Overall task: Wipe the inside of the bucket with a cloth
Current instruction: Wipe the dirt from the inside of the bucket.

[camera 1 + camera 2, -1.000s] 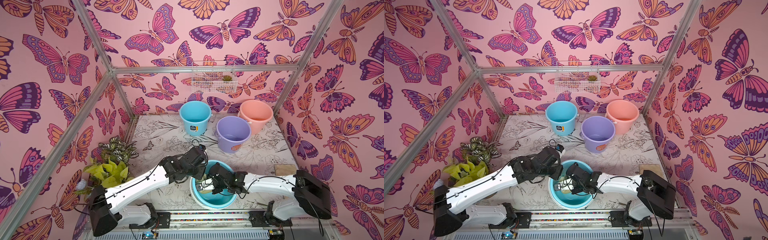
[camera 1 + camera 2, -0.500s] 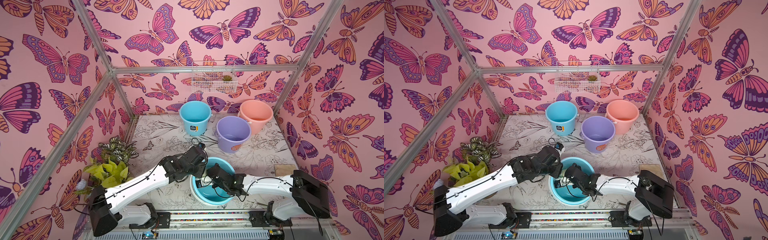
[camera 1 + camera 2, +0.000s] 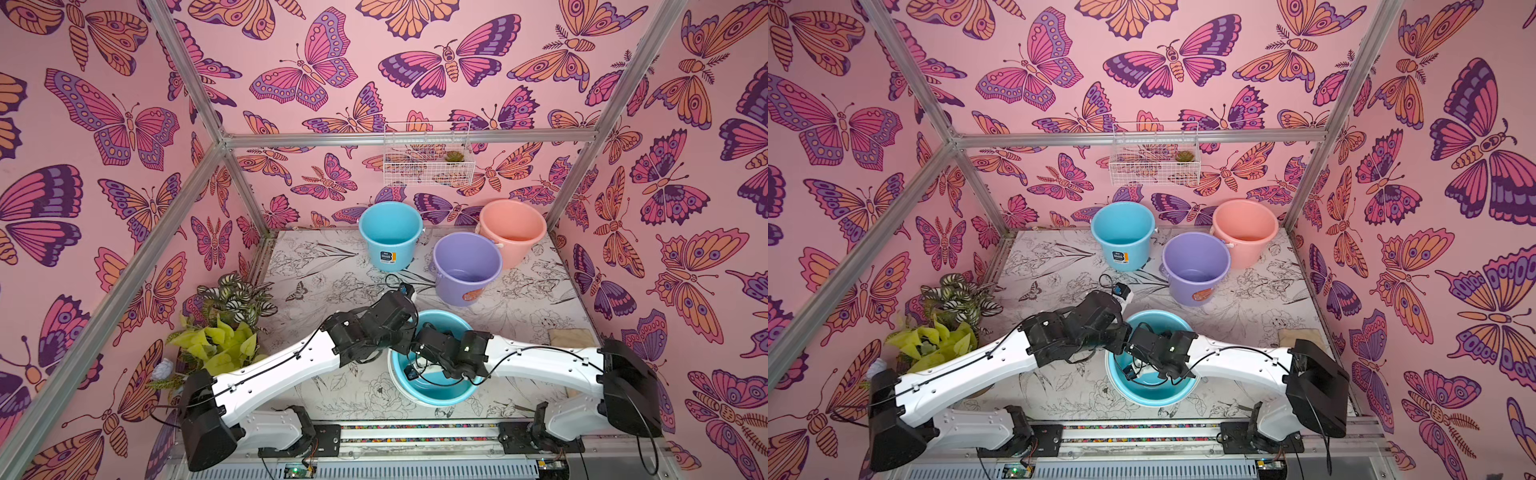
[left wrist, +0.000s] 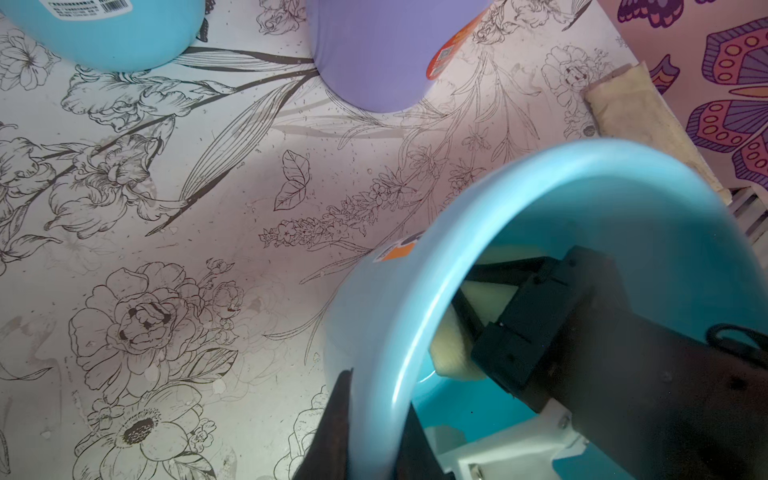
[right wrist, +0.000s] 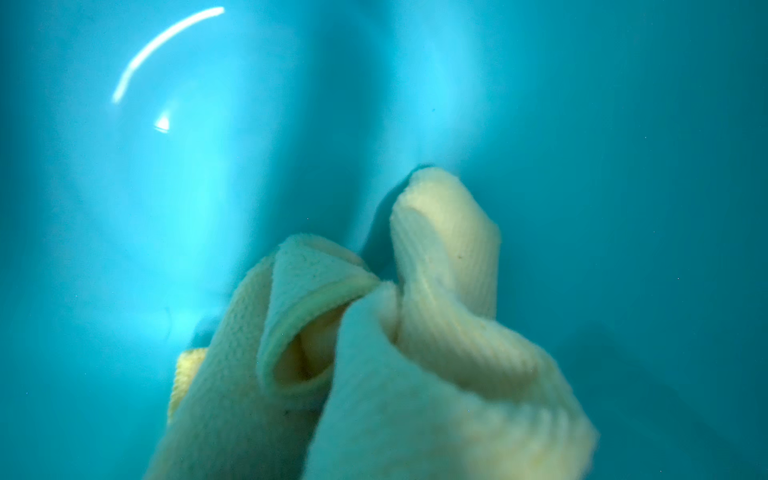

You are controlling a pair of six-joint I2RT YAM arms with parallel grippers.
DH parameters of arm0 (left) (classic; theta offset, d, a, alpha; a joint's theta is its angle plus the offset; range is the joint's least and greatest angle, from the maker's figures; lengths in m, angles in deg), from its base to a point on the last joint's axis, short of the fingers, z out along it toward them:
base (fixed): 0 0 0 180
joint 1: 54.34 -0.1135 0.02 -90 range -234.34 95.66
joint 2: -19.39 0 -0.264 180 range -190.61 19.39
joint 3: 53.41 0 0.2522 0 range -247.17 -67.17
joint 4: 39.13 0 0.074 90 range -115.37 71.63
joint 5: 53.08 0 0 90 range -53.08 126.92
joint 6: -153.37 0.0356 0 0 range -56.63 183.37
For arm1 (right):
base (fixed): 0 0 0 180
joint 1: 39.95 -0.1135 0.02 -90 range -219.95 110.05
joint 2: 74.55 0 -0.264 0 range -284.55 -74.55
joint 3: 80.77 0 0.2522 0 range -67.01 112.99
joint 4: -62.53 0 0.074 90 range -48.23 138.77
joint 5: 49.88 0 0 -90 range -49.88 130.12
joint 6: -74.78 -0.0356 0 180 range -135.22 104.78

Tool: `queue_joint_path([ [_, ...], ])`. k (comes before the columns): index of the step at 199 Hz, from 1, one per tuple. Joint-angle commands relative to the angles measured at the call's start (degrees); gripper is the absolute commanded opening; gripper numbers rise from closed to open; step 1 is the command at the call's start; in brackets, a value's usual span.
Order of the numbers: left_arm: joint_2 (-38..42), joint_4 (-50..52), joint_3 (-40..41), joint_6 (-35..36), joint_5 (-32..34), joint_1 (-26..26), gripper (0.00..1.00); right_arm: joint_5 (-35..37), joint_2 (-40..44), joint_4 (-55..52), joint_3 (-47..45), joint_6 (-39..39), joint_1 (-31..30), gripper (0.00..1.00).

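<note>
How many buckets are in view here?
4: far sky-blue bucket back left; salmon-pink bucket back right; lavender bucket mid-table; near sky-blue bucket at front. None seems hidden.

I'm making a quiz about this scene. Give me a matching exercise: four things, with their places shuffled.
1 cloth
2 purple bucket
3 tan mat
4 small plant

a in the wire basket
b inside the near blue bucket
c at the table's right edge
d beside the pink bucket

Pairs: 1-b; 2-d; 3-c; 4-a
</note>
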Motion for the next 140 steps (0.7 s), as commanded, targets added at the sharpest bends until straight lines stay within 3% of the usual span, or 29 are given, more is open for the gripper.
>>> queue_joint_path([
  [1,-1.97,-2.36,-0.87,-0.99,-1.98,0.77,0.00,-8.18,0.18,-11.44,2.29,-4.39,-0.34,0.00],
  [37,-2.56,-2.46,-1.11,-0.99,-1.64,0.77,0.00,-23.95,2.00,-10.15,0.39,-5.08,1.78,0.00],
  [75,-3.60,-2.54,-1.36,-1.07,-1.64,0.86,0.00,-39.99,4.10,0.84,-3.87,-6.54,5.93,0.00],
  [140,-4.86,-2.70,-2.07,-0.79,-1.87,0.95,0.00,-52.33,3.19,22.49,-8.96,-12.35,7.29,0.00],
])
